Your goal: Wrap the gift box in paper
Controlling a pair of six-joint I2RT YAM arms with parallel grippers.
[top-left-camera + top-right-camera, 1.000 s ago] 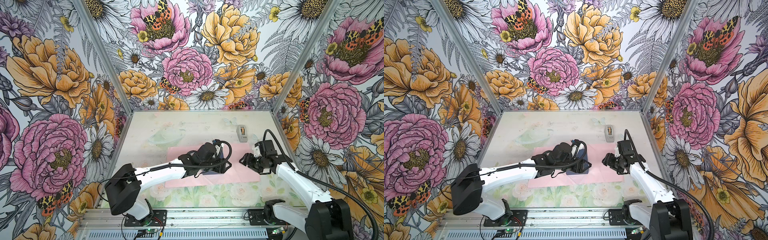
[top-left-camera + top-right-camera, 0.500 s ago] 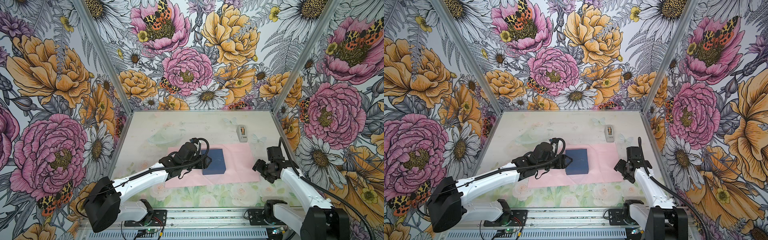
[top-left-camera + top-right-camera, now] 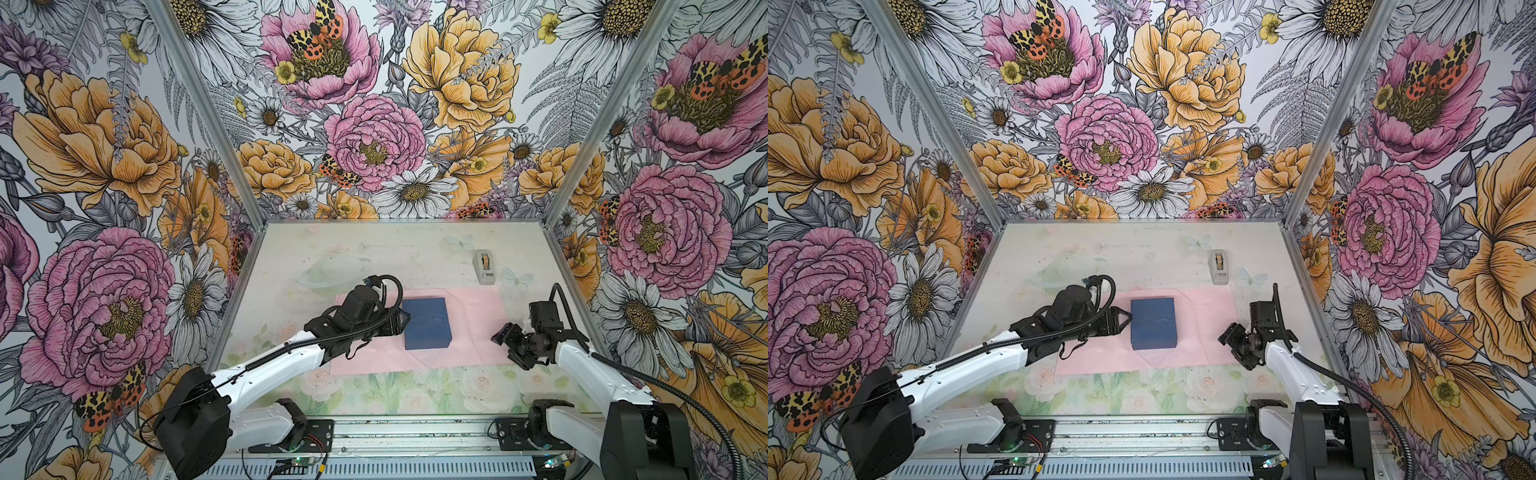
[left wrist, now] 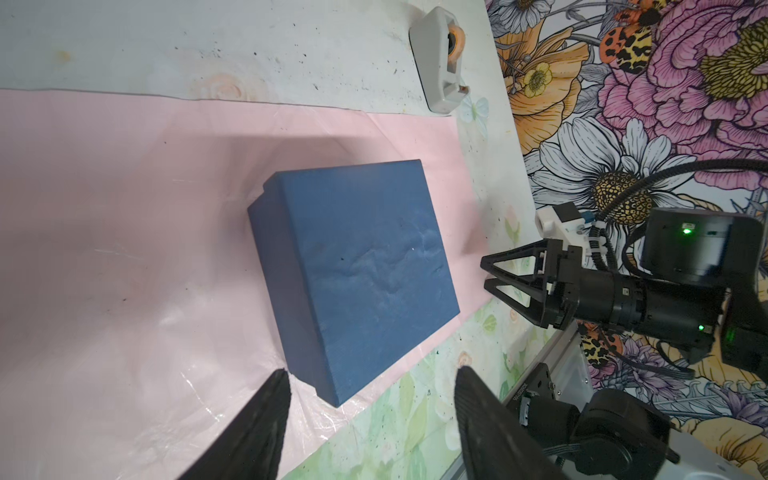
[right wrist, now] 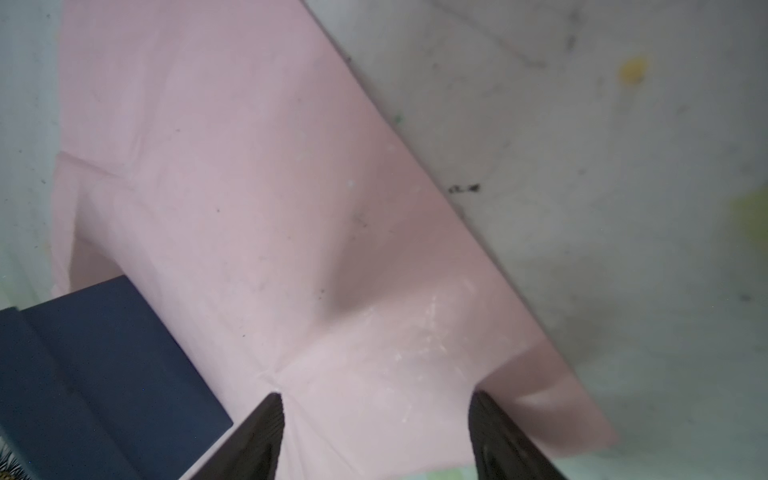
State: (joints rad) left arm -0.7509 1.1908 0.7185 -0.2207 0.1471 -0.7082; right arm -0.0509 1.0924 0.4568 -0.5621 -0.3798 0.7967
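Navy gift box (image 3: 427,322), left end effector (image 3: 405,323) spread beside it — right end effector (image 3: 505,347) spread over paper (image 3: 473,332).

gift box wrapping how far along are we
Done: the gift box sits on the paper, which lies spread out, pink face up. In hand: nothing is gripped; the left pincer is open beside the box and the right pincer is open at the paper's right edge. Left: every fold, none started, and any taping; the tape dispenser stands apart at the back.
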